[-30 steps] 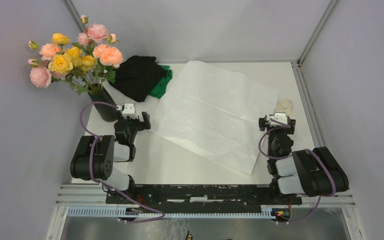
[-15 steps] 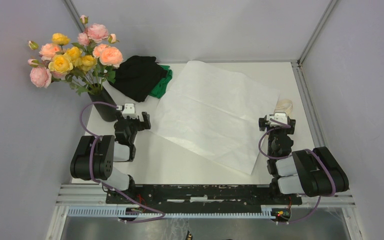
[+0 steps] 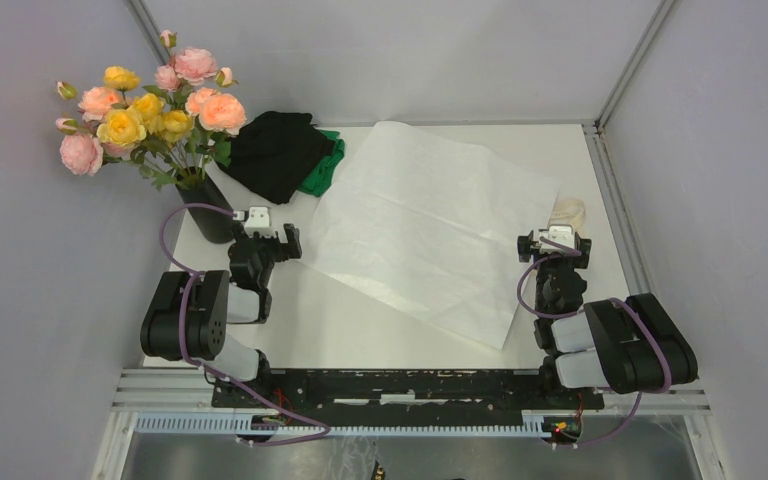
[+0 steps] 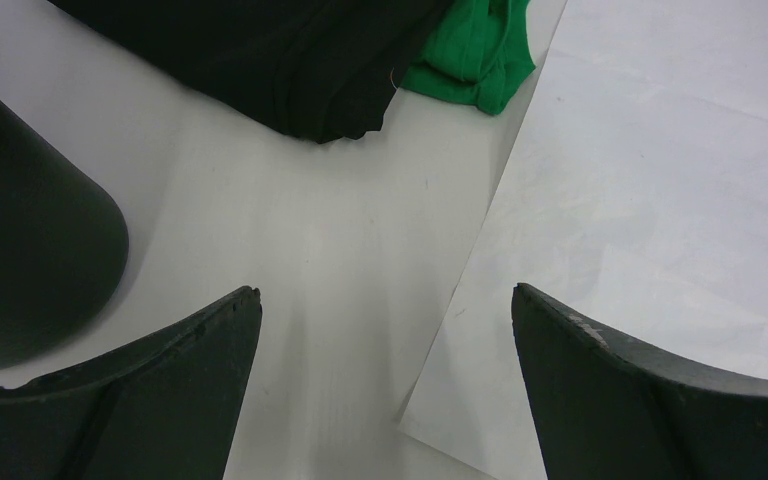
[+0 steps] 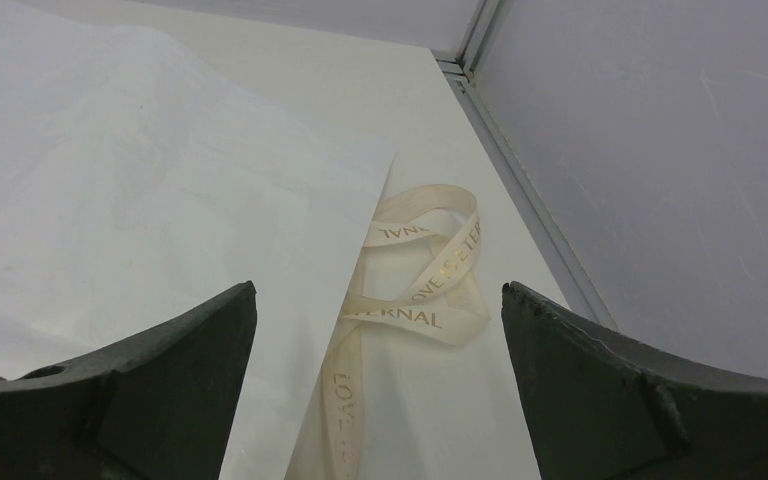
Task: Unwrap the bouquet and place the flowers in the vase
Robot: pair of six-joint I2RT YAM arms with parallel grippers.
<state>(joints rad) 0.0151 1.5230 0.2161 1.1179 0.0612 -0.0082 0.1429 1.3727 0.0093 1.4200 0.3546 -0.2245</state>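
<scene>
White table: roses stand in the black vase at upper left, paper sheet spread centre; left gripper and right gripper gape wide, empty.

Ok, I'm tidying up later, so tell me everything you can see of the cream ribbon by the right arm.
The cream ribbon is a narrow, satin-looking band printed with gold lettering. It is untied and lies slack in a few crossing loops on the white table, near its right edge. One tail runs along the edge of the large white paper sheet, seemingly touching it. Nothing holds it.
</scene>
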